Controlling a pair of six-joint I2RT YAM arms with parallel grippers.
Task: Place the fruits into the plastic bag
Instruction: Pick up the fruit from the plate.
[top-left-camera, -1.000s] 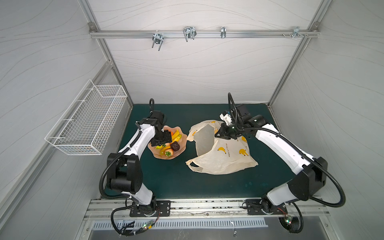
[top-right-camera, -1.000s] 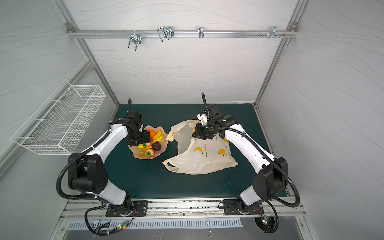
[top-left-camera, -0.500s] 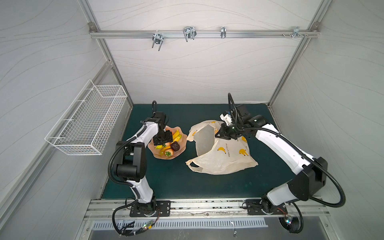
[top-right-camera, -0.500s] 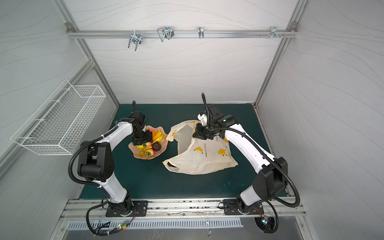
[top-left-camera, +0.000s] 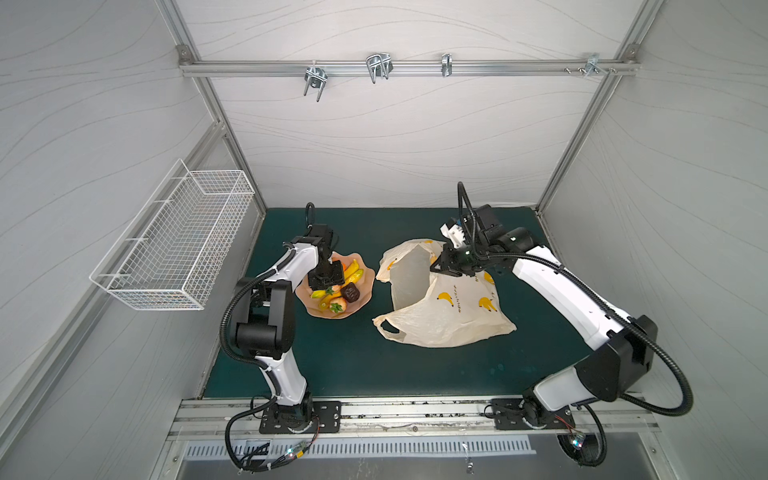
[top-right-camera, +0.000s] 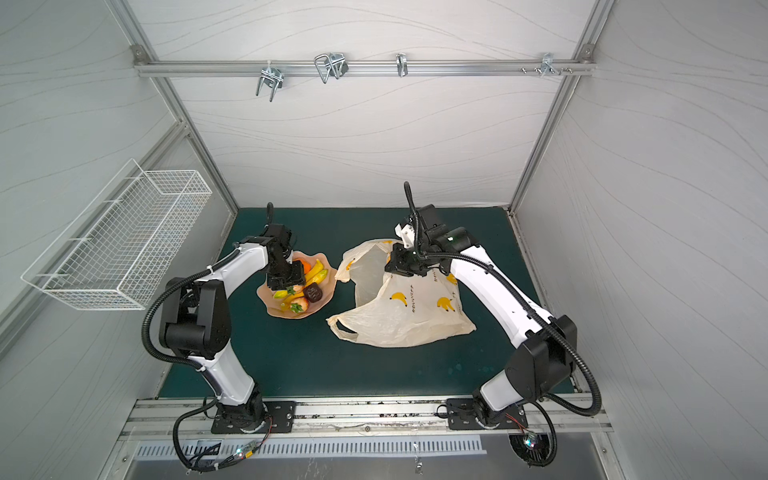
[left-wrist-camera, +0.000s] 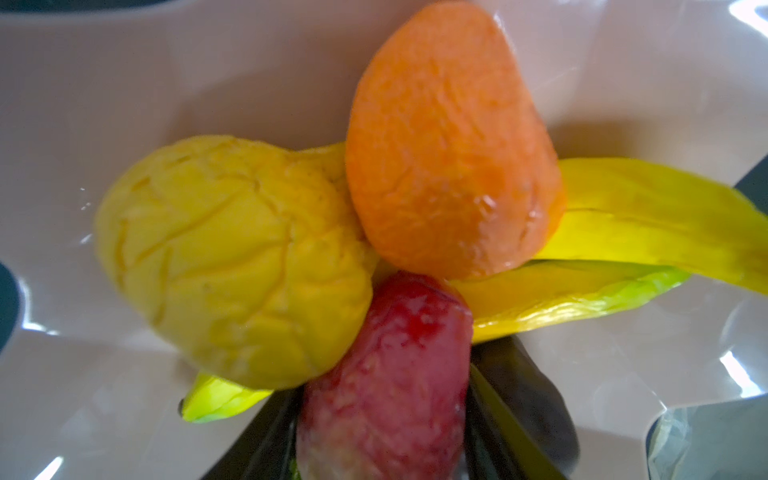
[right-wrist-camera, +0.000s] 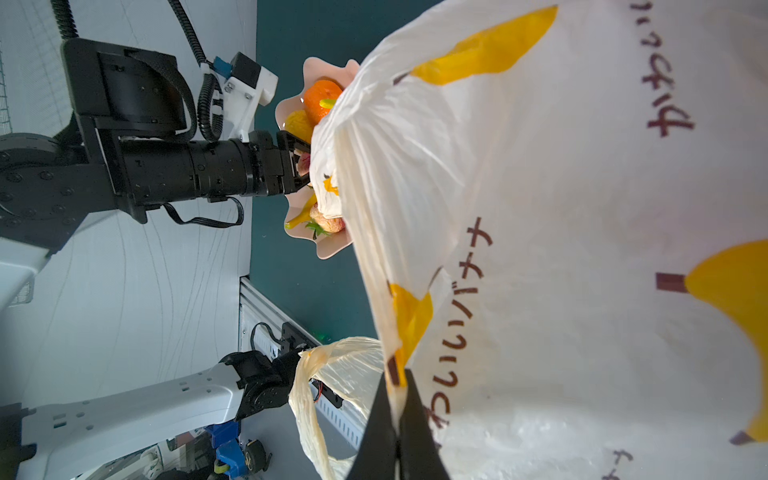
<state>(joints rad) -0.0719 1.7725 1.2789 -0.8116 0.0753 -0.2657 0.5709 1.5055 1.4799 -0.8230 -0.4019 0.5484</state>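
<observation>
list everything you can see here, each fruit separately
mat: 1, dark green, covers the table
plate: 1, pinkish, scalloped, left on the mat
orange fruit: 1, orange, on the plate
lumpy fruit: 1, yellow, beside the orange fruit
red fruit: 1, red, against both of those
banana pieces: several, yellow-green, on the plate
brown fruit: 1, dark brown, on the plate
strawberry: 1, pale red, green top, on the plate
bag: 1, cream with yellow bananas, right of the plate
basket: 1, white wire, left wall
hooks: several, metal, back rail
left gripper: 1, black, around the red fruit
right gripper: 1, black, shut on the bag's edge
</observation>
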